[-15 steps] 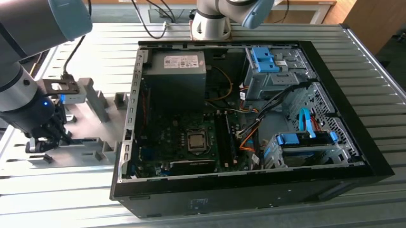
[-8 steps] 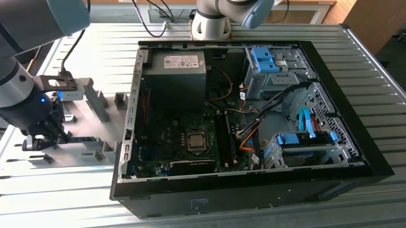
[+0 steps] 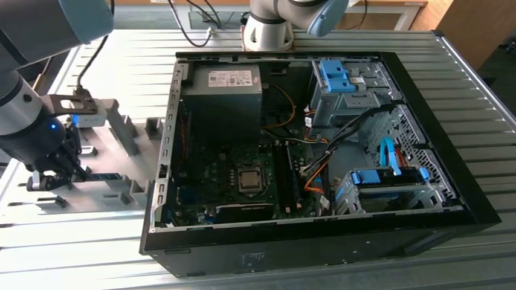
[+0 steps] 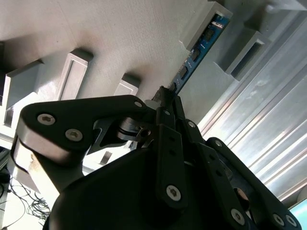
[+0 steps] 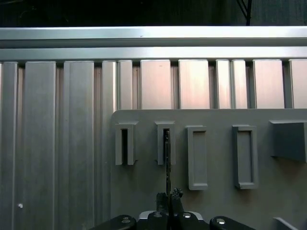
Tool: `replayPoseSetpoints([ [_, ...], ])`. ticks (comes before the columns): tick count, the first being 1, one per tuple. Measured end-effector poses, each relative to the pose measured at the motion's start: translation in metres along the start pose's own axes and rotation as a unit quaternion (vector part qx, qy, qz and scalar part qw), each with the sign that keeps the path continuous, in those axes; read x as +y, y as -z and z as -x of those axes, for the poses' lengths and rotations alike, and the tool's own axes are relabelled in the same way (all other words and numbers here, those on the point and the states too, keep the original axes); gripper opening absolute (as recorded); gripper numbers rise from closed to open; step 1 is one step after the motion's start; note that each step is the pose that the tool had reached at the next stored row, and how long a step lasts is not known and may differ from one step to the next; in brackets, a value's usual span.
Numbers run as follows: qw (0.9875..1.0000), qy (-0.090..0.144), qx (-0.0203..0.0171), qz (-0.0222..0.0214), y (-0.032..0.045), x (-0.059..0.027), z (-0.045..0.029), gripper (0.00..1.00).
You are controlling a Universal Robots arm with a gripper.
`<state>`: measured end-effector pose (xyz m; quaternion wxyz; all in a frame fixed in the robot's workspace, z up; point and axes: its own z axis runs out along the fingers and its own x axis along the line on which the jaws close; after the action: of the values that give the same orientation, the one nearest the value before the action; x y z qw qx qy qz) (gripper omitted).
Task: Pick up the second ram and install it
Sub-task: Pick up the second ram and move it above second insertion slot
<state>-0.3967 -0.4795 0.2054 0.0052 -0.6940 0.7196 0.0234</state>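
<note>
The second ram is a thin blue-green stick with black chips, standing on edge between grey slot blocks of the fixture plate. My gripper has its black fingers shut on the stick's near end. In the first wrist view the second ram appears edge-on as a thin dark line running from a slot block down into my gripper. In the exterior view my gripper hangs low over the fixture plate at the exterior view's left, with the second ram showing as a short blue strip beside it.
An open black computer case lies to the exterior view's right of the fixture, its motherboard exposed with long dark memory slots, cables and blue drive brackets. Several grey slot blocks stand on the plate. The table is ribbed aluminium.
</note>
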Motion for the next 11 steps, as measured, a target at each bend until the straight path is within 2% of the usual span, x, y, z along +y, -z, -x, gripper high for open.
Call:
replayPoseSetpoints([
  [11, 1.0, 0.0, 0.0, 0.0, 0.0036, 0.0001, 0.0001, 0.14],
])
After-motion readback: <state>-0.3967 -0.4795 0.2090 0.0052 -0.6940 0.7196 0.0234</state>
